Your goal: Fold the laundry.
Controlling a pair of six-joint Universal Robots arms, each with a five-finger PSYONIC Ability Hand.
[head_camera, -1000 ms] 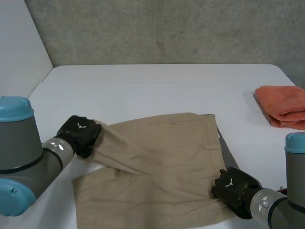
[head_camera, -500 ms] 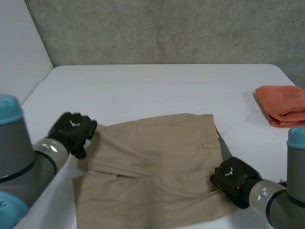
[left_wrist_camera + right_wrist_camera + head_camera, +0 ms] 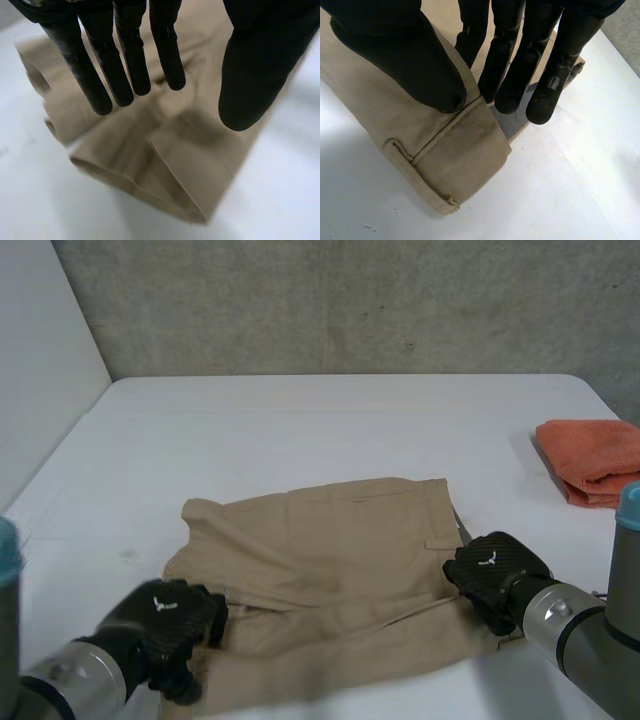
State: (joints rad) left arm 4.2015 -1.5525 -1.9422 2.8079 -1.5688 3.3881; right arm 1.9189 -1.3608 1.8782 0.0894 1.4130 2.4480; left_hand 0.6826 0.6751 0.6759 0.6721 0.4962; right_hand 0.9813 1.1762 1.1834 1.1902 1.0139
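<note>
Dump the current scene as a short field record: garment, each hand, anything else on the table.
garment: khaki shorts, spread on the white table, waistband at the robot's right, leg hems at its left
left hand: open, fingers straight, over the near leg-hem corner; contact unclear
right hand: pinching the waistband edge between thumb and fingers
other: folded orange towel at the table's right edge, apart from the shorts

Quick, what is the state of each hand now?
Left hand: open, fingers straight above the shorts, holding nothing.
Right hand: closed on the shorts, pinching them between thumb and fingers.
</note>
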